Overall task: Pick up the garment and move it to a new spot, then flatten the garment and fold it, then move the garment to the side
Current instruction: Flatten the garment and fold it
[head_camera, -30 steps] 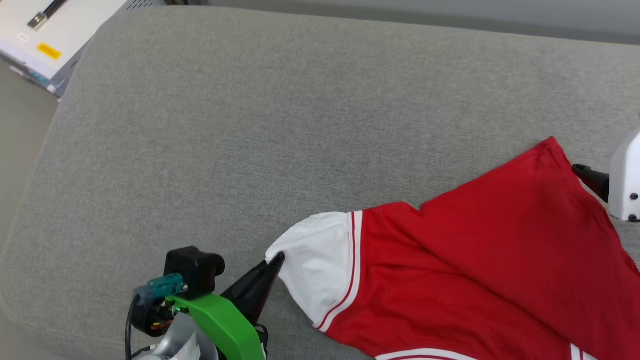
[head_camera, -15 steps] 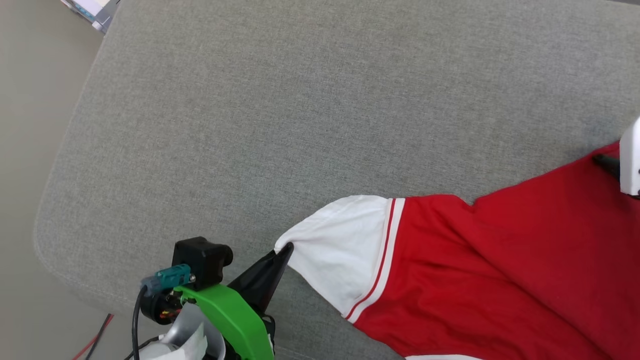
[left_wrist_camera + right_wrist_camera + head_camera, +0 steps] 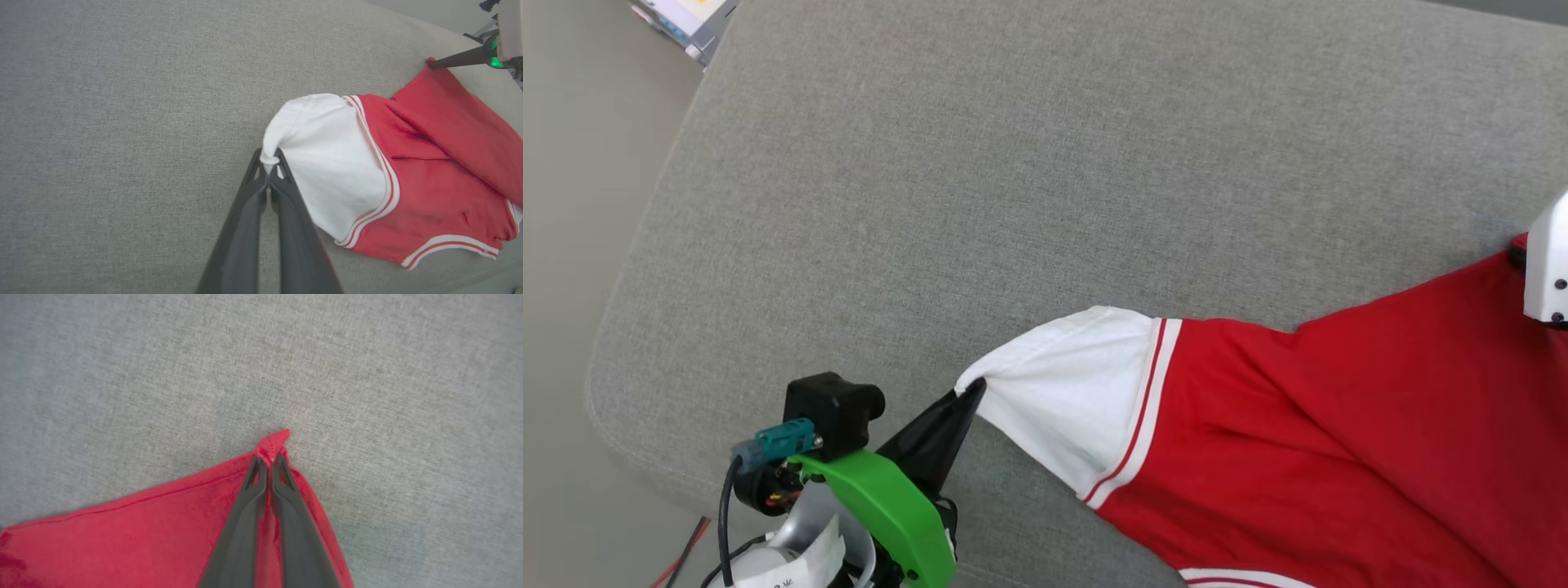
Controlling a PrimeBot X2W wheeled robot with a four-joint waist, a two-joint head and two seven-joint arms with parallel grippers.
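The garment (image 3: 1307,425) is a red jersey with a white short sleeve (image 3: 1070,408) and red-white striped trim, lying on a grey cushion toward the lower right of the head view. My left gripper (image 3: 976,388) is shut on the tip of the white sleeve (image 3: 327,163), pinching a small fold of cloth at its fingertips (image 3: 269,160). My right gripper (image 3: 269,459) is shut on a red hem corner of the garment (image 3: 163,535), which pokes up between its two dark fingers. In the left wrist view the right gripper's fingers (image 3: 457,62) reach the far red corner.
The grey cushion (image 3: 1013,188) spreads wide to the back and left of the garment. Its rounded left edge drops to a pale floor (image 3: 572,245). A white box (image 3: 686,20) stands at the top left, and red and black cables (image 3: 674,559) lie on the floor at the lower left.
The right gripper has shut on the red hem corner. The head camera has shifted, so the whole scene sits differently. The left gripper keeps its hold on the sleeve tip.
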